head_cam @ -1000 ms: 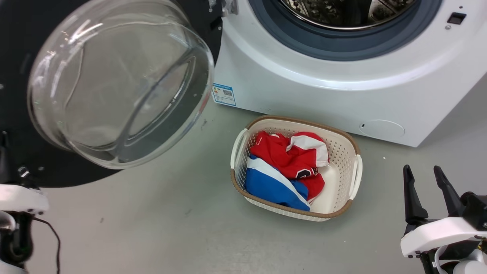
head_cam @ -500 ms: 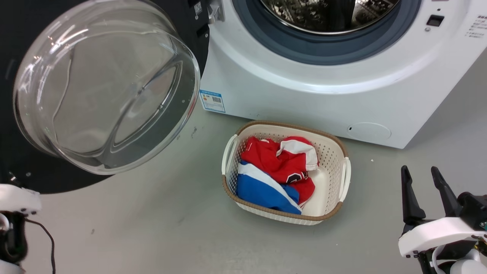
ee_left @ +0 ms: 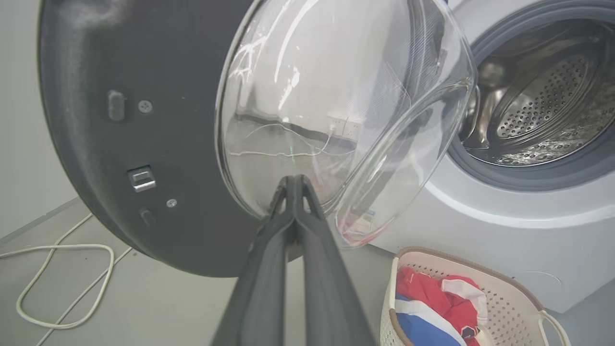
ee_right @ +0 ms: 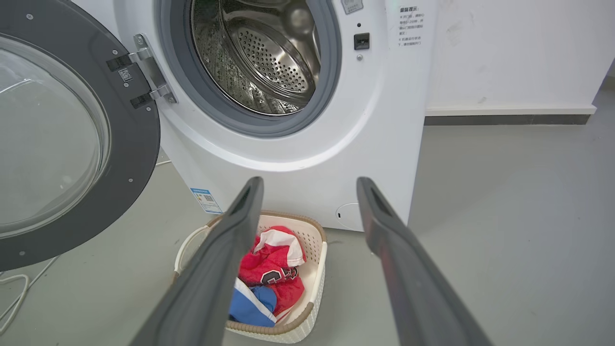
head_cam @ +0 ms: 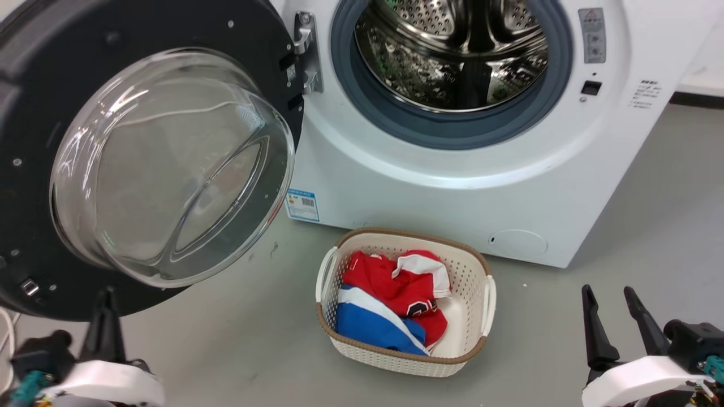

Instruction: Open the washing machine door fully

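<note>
The washing machine door (head_cam: 164, 164) stood swung wide on its hinge at the upper left of my head view, its glass bowl toward me and the steel drum (head_cam: 452, 51) bare at upper centre. My left jaws were pressed together on nothing at the lower left, fingers (ee_left: 269, 278) pointing at the bowl's lower edge; my right jaws stood apart, holding nothing, at the lower right. A basket (head_cam: 470, 277) of red and blue clothes (head_cam: 390, 294) sat on the floor (head_cam: 226, 350) at lower centre.

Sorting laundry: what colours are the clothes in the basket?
The clothes: red, blue and white; best in head view.
</note>
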Motion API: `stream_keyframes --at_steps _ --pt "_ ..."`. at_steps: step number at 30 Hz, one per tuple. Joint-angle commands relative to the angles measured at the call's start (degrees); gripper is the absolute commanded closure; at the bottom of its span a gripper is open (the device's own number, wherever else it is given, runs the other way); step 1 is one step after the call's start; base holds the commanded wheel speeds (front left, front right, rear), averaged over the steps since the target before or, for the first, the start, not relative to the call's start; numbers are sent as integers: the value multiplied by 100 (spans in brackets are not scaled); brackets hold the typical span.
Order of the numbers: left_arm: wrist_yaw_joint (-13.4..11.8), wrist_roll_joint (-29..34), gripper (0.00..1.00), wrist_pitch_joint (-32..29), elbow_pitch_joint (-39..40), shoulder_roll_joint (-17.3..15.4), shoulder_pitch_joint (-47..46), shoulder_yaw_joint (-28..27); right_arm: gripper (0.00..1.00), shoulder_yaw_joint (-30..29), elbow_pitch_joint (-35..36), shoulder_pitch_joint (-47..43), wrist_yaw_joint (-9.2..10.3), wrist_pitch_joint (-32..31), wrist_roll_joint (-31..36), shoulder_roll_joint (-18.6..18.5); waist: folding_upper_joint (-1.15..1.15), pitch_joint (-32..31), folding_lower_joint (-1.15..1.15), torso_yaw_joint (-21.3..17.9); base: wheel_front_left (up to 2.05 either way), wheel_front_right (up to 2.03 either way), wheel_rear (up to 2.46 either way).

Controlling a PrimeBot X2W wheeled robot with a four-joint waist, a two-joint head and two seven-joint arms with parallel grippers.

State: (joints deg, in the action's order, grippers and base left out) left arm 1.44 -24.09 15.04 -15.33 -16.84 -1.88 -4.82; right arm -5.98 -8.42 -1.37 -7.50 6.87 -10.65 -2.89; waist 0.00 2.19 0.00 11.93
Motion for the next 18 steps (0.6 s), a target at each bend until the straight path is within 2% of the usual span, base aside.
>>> stream_keyframes --at_steps 1,6,12,13,14,15,16,17,18 --pt "6 76 100 -29 79 67 76 124 0 32 -4 -67 2 24 -21 4 0 -139 0 -150 0 0 0" --pt "101 291 100 -127 277 247 133 617 0 241 42 -117 2 17 -5 4 0 -188 0 -481 0 0 0" --pt "220 538 100 -108 137 344 -108 1067 0 331 47 -86 2 35 64 5 0 -224 0 -851 0 0 0" --pt "235 576 89 -94 102 343 -155 1112 0 331 59 -90 2 40 87 5 0 -234 0 -889 0 0 0" --pt "237 602 70 -85 65 347 -197 1142 0 349 64 -85 2 32 85 5 0 -244 0 -936 0 0 0" --pt "240 600 55 -72 31 366 -233 1156 0 358 74 -86 2 28 97 5 0 -255 0 -972 0 0 0" --pt "234 646 29 -69 -2 355 -276 1177 0 366 83 -85 2 25 108 5 0 -264 0 -1007 0 0 0" --pt "219 671 8 -58 -43 350 -312 1197 0 374 90 -85 2 20 105 5 0 -275 0 -1040 0 0 0" --pt "211 676 0 -60 -76 360 -337 1209 0 387 101 -89 2 20 99 5 0 -284 0 -1066 0 0 0"
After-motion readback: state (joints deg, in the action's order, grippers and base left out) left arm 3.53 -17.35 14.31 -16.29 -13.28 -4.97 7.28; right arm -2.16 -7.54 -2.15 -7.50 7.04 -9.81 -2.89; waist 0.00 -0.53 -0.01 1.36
